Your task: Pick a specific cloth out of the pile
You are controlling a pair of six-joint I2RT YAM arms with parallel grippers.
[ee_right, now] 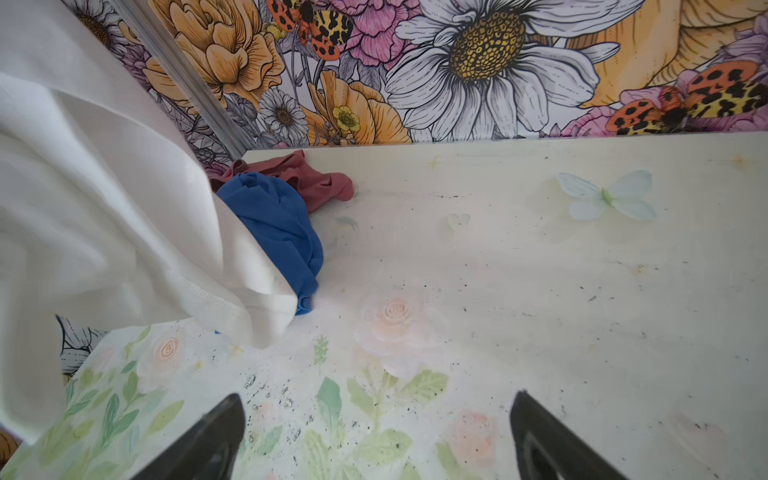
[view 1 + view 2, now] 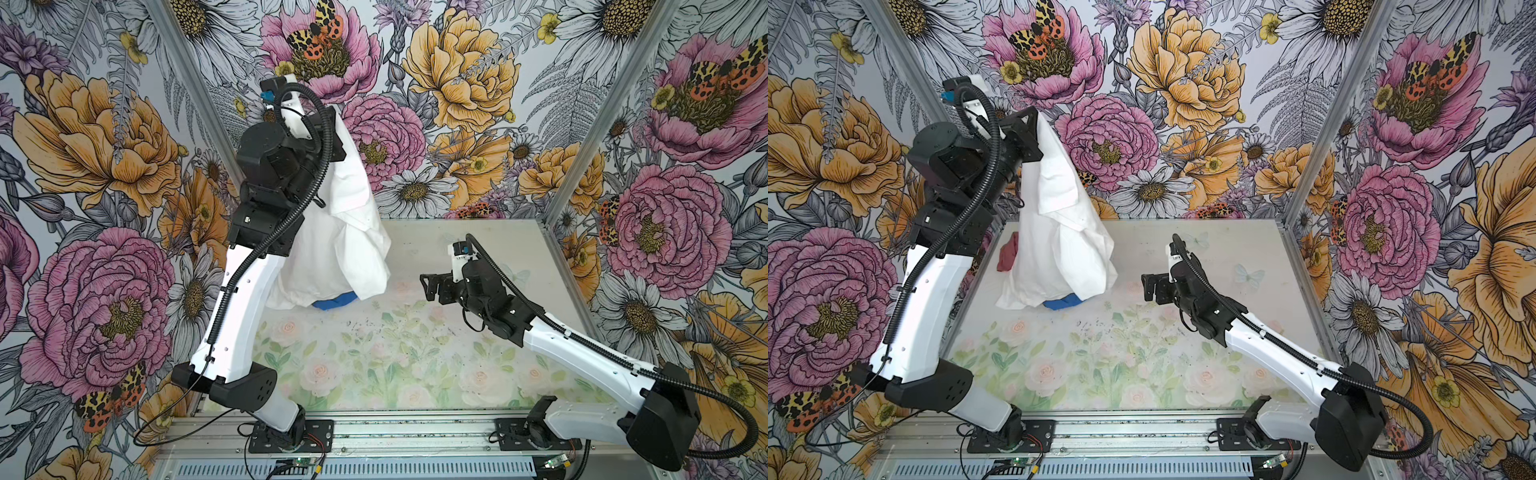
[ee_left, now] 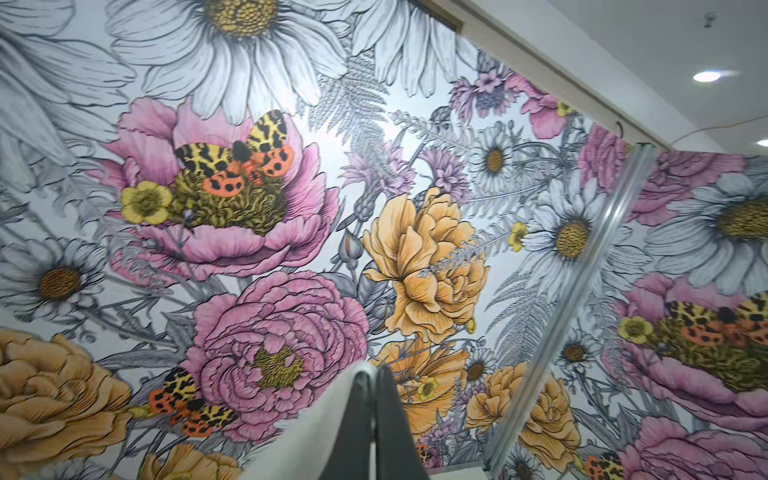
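Observation:
My left gripper (image 2: 333,110) (image 2: 1037,117) is raised high near the back wall, shut on the top of the cloth (image 2: 345,232) (image 2: 1067,241), a large plain white sheet hanging down to the table. In the left wrist view the fingertips (image 3: 376,370) pinch a white fold (image 3: 324,424). The sheet's lower hem drapes over the pile, where a bright blue cloth (image 2: 334,300) (image 1: 274,224) peeks out beside a dusty-red one (image 2: 1010,257) (image 1: 316,183). To the right of the sheet (image 1: 104,208), my right gripper (image 2: 428,286) (image 1: 376,399) hovers open and empty, low over the table.
The table (image 2: 457,249) has a pale rose print and is boxed in by floral walls with aluminium corner posts (image 2: 569,124). A metal rail (image 2: 415,432) carrying both arm bases runs along the front edge.

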